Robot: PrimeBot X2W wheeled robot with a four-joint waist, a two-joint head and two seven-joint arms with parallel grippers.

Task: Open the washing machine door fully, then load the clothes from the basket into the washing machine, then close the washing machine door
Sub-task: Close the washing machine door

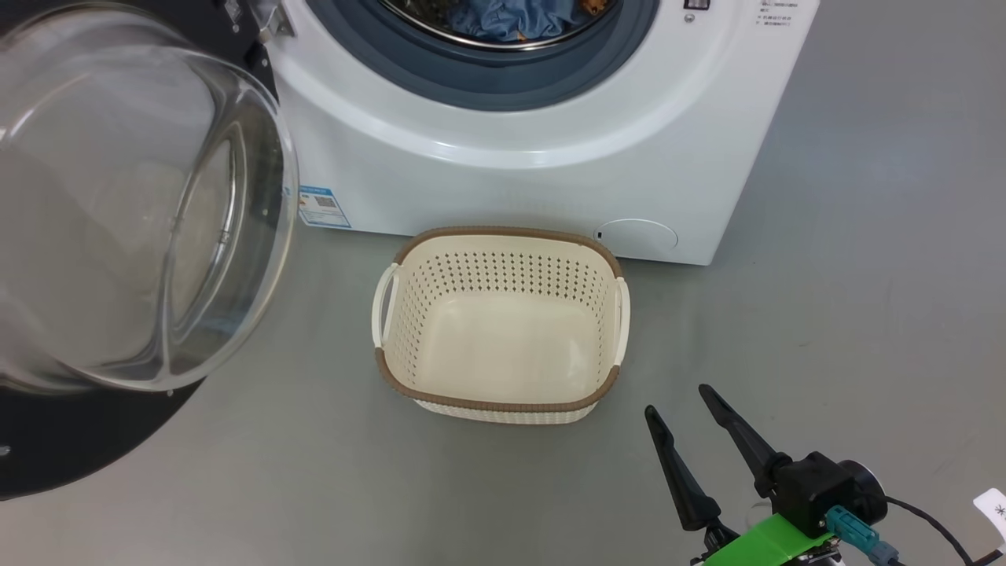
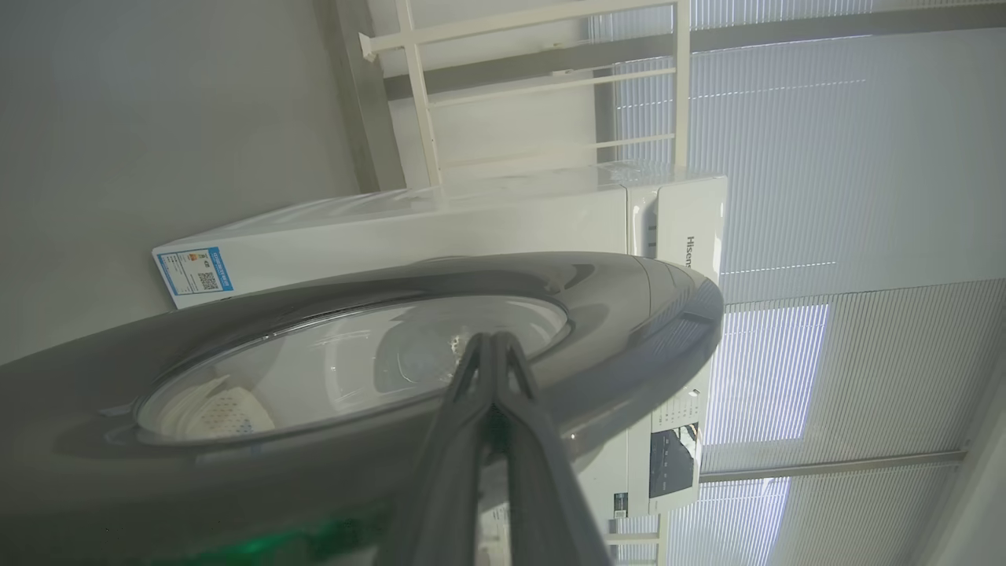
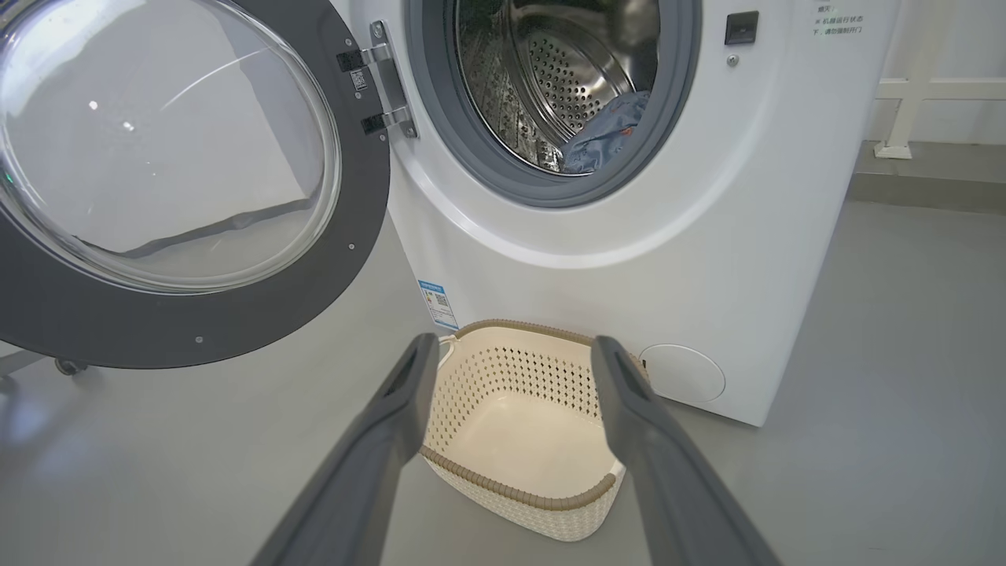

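The washing machine [image 1: 550,149] stands at the top, its door [image 1: 141,212] swung open to the left with the glass bowl facing me. Light-blue clothes [image 1: 511,20] lie inside the steel drum; the right wrist view shows the clothes [image 3: 605,134] too. The basket [image 1: 503,233] sits empty on the floor in front of the machine. My right gripper [image 1: 676,401] hovers open at the lower right, just right of the basket, nothing between its fingers. In the left wrist view my left gripper [image 2: 491,339] is shut, tips close to the door's [image 2: 613,314] glossy outer face; contact cannot be told.
Grey floor spreads around the machine. A blue label [image 1: 322,206] and a round white flap [image 1: 637,236] mark the machine's lower front. A white railing [image 3: 904,118] stands behind to the right. A small caster [image 3: 67,367] shows under the open door.
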